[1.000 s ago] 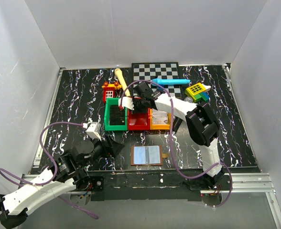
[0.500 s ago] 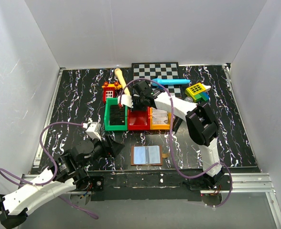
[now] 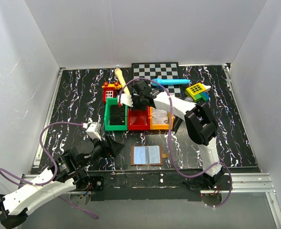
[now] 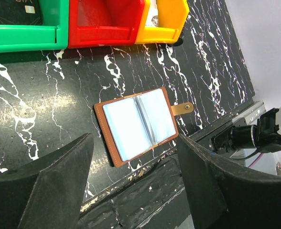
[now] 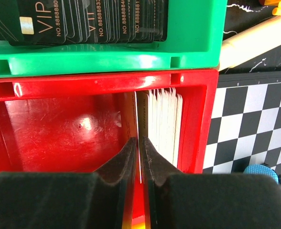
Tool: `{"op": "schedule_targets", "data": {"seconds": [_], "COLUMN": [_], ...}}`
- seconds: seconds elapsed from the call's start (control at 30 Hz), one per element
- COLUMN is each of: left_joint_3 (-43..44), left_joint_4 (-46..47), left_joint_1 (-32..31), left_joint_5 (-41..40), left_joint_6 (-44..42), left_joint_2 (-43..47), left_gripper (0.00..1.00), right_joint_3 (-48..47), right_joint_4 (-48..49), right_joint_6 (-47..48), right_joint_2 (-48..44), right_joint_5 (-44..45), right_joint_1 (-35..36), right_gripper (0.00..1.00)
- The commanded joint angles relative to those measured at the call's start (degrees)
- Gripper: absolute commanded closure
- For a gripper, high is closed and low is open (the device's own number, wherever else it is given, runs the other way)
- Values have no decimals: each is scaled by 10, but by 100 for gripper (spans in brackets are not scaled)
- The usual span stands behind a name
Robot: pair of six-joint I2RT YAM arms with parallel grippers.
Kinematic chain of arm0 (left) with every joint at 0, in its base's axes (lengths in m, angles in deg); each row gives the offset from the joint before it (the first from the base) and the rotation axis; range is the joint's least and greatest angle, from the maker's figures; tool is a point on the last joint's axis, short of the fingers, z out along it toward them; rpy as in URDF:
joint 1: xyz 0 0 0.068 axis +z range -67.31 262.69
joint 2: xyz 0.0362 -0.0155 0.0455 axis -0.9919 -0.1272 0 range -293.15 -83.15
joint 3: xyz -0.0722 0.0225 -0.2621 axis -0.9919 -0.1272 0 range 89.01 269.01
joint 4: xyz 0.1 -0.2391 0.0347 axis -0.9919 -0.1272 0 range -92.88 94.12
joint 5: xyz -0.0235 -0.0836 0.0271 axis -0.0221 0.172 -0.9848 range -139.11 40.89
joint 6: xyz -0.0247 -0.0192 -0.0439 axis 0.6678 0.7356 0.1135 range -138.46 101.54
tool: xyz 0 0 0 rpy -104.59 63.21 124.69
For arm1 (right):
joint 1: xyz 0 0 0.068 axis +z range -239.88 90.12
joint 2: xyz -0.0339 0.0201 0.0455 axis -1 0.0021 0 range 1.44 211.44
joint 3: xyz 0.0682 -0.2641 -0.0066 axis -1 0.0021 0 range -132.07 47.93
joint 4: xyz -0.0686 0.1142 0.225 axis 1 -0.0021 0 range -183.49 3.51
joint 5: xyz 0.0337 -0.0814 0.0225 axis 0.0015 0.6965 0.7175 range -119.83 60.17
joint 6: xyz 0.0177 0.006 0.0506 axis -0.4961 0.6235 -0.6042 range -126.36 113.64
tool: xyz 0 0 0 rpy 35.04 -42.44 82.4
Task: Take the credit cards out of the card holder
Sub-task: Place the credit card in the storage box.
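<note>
Black marbled table (image 3: 73, 95), white walls round it. Fingers of the right gripper (image 5: 139, 140) are almost together, thin slit only, with a pale card edge standing in the slit. Can't tell if it's pinched or loose. They're down inside the red bin (image 5: 97, 78), right beside a stack of pale cards (image 5: 164, 124) on edge at the bin's far wall. Green bin (image 5: 107, 57) next to it holds black cards (image 5: 83, 19).

Fingers of the left gripper (image 4: 135, 139) are spread wide, nothing between them, aimed at the card holder (image 4: 131, 121) and not touching it. Holder lies open and flat near the table's near edge, about midway along it, apart from the bins, tab (image 4: 183, 109) sticking out one side. Can't tell if any sleeve has a card left.

My read: holder is light, floppy at the fold, and will skate if tugged. Pin one brown cover down and pull a card by its exposed edge. Cards are stiff, slick and thin.
</note>
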Motion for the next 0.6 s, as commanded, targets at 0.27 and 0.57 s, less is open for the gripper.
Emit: {"op": "schedule_targets", "data": {"seconds": [0.27,0.57], "left_joint_3": [9,9], "left_joint_4": [10,9], "left_joint_1": [3,3], "left_joint_5": [2,1], "left_joint_6": [-5,-5], "left_joint_2": [-6,-5], "left_gripper": [30,30], "right_joint_3": [-43,-47], "right_joint_4": [17,27], "right_joint_6": [-16,-24], "right_joint_2": [13,10], "right_joint_5": [33,54], "right_joint_1": [1,1], "right_gripper": [82,81]}}
